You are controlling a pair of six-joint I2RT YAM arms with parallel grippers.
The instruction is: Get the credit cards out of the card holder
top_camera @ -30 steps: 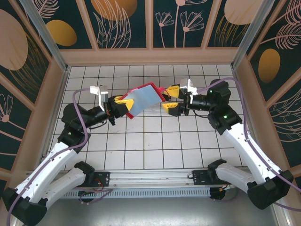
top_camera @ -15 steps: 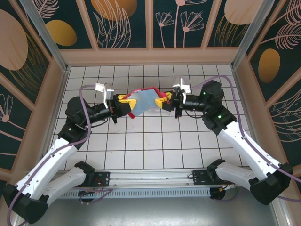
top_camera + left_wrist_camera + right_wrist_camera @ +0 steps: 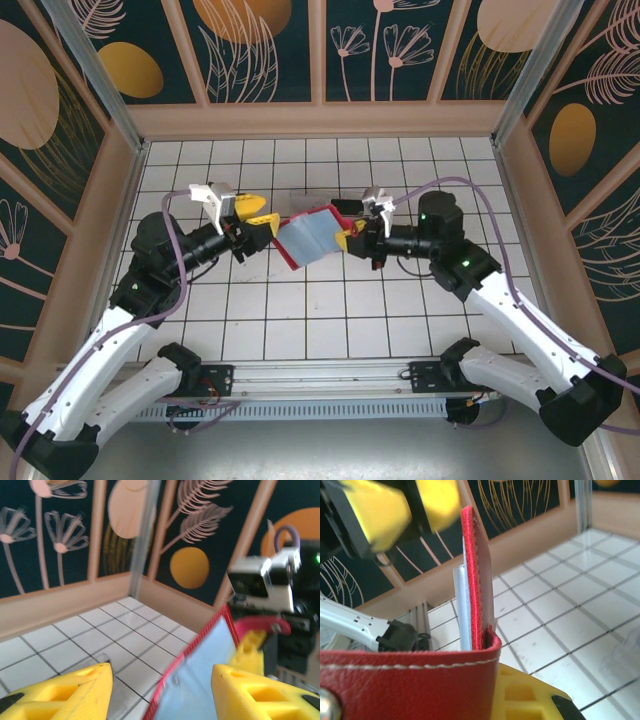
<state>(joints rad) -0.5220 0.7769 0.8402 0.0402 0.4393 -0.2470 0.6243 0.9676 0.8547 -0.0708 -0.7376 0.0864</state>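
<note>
The card holder [image 3: 309, 238], a red folding wallet with a grey-blue inner face, hangs tilted above the tiles between the two arms. My right gripper [image 3: 350, 233] is shut on its right edge. In the right wrist view its red leather [image 3: 410, 680] sits against my yellow finger [image 3: 530, 695]. My left gripper [image 3: 260, 216] stands open just left of the holder. In the left wrist view the holder's red-stitched edge [image 3: 200, 645] lies between the spread fingers [image 3: 260, 695] without touching them. A black credit card shows in the clear tray behind the holder.
A clear plastic tray [image 3: 303, 198] lies flat on the white tiles just behind the holder. Wooden walls with dark floral panels [image 3: 320, 118] close in the back and both sides. Bare tiles [image 3: 320, 320] stretch toward the arm bases.
My left gripper has opened, let go of the holder's left edge and drawn back left. My right gripper has shut on the right edge, and the holder has come lower and nearer.
</note>
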